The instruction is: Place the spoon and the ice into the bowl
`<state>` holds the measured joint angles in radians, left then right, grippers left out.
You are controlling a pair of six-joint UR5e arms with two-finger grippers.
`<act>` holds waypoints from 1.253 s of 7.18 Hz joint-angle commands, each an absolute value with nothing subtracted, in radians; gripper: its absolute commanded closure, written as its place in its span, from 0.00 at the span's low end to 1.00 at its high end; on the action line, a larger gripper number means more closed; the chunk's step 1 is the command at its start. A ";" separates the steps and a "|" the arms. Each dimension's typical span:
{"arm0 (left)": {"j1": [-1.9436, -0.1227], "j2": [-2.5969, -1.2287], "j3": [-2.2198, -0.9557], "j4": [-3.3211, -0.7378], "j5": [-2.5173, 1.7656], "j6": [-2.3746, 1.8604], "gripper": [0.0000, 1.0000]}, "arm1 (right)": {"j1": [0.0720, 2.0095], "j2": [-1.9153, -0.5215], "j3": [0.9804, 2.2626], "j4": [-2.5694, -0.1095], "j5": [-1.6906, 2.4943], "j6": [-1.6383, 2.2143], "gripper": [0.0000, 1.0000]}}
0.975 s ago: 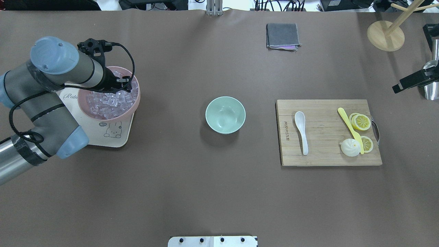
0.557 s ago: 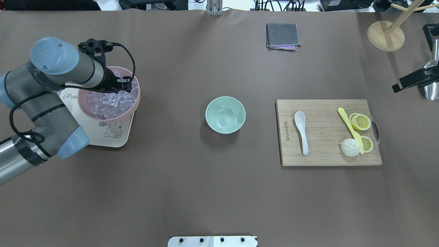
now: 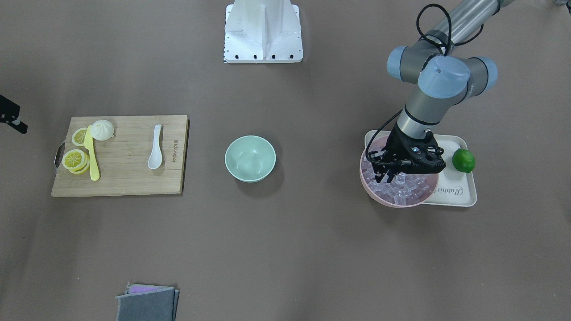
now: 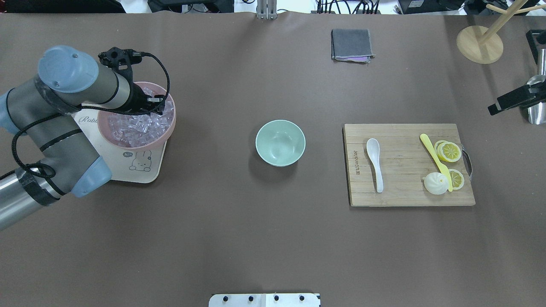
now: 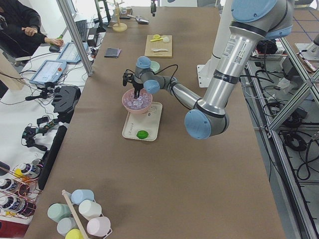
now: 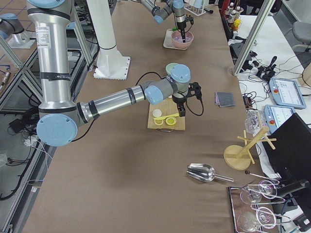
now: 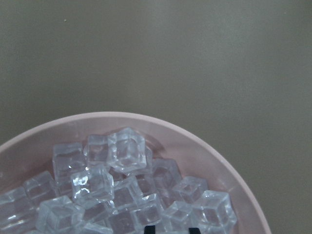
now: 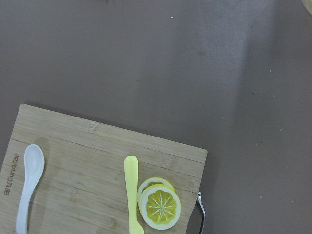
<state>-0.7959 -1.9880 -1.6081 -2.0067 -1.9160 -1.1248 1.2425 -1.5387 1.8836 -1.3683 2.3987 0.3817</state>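
- Your table (image 4: 273, 238) is covered edge to edge in a plain brown sheet.
- Near its middle you'll see the mint-green bowl (image 4: 280, 142), upright and standing alone.
- On the robot's right lies a wooden cutting board (image 4: 401, 189), well apart from the bowl.
- On the robot's left you have a cream tray (image 4: 140, 164) with a rabbit print.
- At the far edge look for a folded grey cloth (image 4: 351, 44) and a wooden stand (image 4: 479, 44).
- A metal scoop (image 6: 201, 172) lies near that stand.

Left arm (image 4: 55, 123): grey and silver tubular links, pale blue rounded joint caps with small screws, black tape bands. Black cable (image 4: 166, 81) loops along wrist. Left gripper (image 3: 386, 178) black. Base pedestal (image 3: 263, 31) white.
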 commanded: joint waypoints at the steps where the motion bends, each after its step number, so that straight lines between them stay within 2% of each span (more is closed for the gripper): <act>1: -0.831 -1.983 -1.646 -1.996 -1.925 -1.123 1.00 | 1.243 -1.536 1.887 -1.368 2.398 0.382 0.00; 4: -0.931 -1.965 -1.751 -1.919 -2.025 -1.043 1.00 | 1.212 -1.531 1.907 -1.368 2.398 0.417 0.00; 7: -0.902 -2.097 -1.738 -1.887 -2.016 -1.237 1.00 | 0.990 -1.453 1.940 -1.368 2.211 0.810 0.00; 9: -0.803 -2.190 -1.703 -1.888 -1.911 -1.365 1.00 | 0.849 -1.433 1.951 -1.368 2.105 0.940 0.01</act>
